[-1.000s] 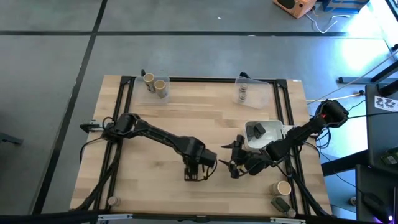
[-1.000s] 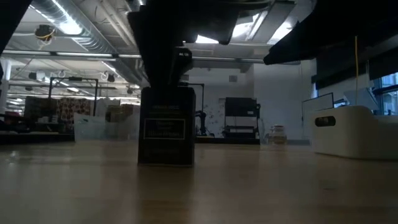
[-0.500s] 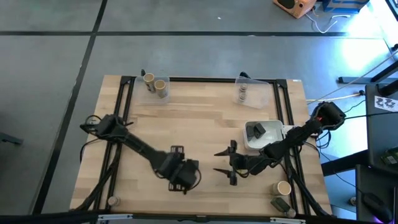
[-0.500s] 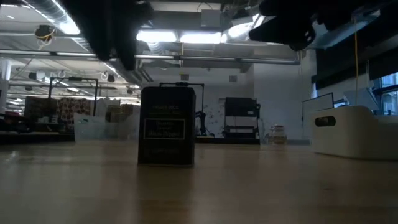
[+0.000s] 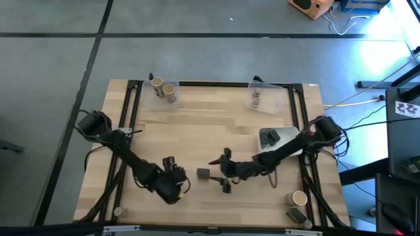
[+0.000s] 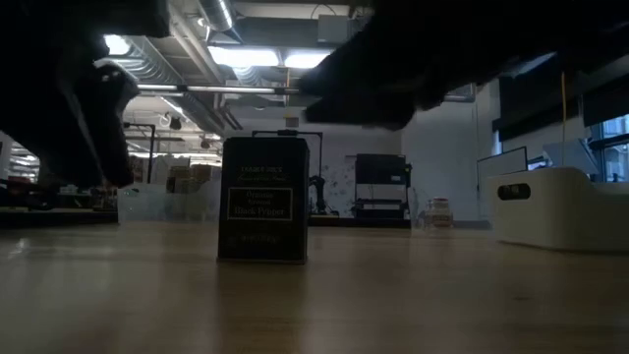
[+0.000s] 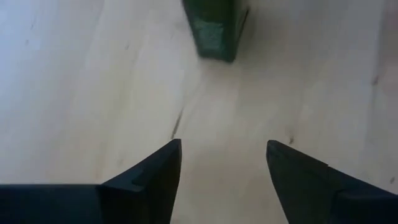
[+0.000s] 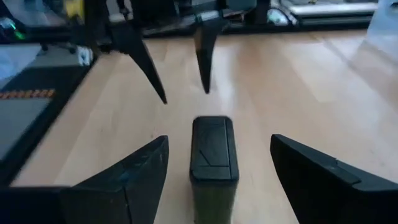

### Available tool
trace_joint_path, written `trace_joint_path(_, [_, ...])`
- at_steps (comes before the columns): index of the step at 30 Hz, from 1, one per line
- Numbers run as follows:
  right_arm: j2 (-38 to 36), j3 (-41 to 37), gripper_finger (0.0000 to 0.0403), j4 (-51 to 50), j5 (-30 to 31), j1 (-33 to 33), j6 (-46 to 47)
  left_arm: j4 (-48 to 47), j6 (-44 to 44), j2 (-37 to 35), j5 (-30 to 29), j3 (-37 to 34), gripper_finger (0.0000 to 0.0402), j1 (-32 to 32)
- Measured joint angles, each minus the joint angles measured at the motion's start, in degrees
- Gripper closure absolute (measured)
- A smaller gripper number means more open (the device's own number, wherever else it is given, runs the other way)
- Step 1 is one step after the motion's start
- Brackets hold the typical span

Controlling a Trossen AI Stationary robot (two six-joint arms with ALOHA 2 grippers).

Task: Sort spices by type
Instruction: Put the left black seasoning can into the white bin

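A small dark box of spice (image 5: 203, 174) stands upright on the wooden worktop (image 5: 210, 124), near the middle, a little toward the front, with its long side going up and down. In the low view the box (image 6: 263, 200) is taller than it is wide, and its front has a label with pale letters inside a thin frame; the words are too small to read well, but one line may say black pepper. From above, its top is a small dark grey rectangle with its longer side going left to right. The right gripper (image 5: 223, 174) is just beside the box on its right, and its two fingers stand wide apart, one on each side, not touching it. In the right wrist view the box (image 8: 214, 155) sits between the two dark fingers (image 8: 130, 180). The left gripper (image 5: 172, 177) is to the left of the box, a little apart from it, with its fingers spread and holding nothing. In the left wrist view the box (image 7: 214, 30) looks dark green. Two tan tubes (image 5: 164, 88) sit in a clear tray at the back left corner. Small jars (image 5: 256, 97) sit in a clear tray at the back right. A white dish (image 5: 279, 141) by the right edge holds another dark box (image 5: 272, 136). A tan tube (image 5: 299, 198) and a dark pack (image 5: 296, 215) sit at the front right corner.
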Motion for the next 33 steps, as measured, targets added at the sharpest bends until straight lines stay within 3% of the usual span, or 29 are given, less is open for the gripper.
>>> trace_joint_path(6, [6.62,7.02,0.0123,-4.92,-0.26,-1.57,-0.02,19.32,1.50,-1.38,-5.55,-9.87,0.0200,-2.51])
trace_joint_path(14, [11.74,11.39,0.0123,-7.46,-1.61,-1.68,-0.26,33.64,2.50,-1.38,-9.88,-16.30,0.0204,-3.66])
trace_joint_path(18, [11.98,11.48,0.0147,-7.46,-2.04,-1.68,-0.19,35.61,3.69,-1.38,-11.77,-17.07,0.0204,-3.64])
trace_joint_path(25, [11.37,11.48,0.0280,-8.58,-1.90,-1.64,-0.25,37.08,4.86,-1.38,-14.22,-17.02,0.0204,-3.62])
trace_joint_path(33, [3.67,11.43,0.0280,-21.29,7.08,1.40,-0.73,37.02,4.52,-1.38,-14.23,-17.02,0.0204,-3.61])
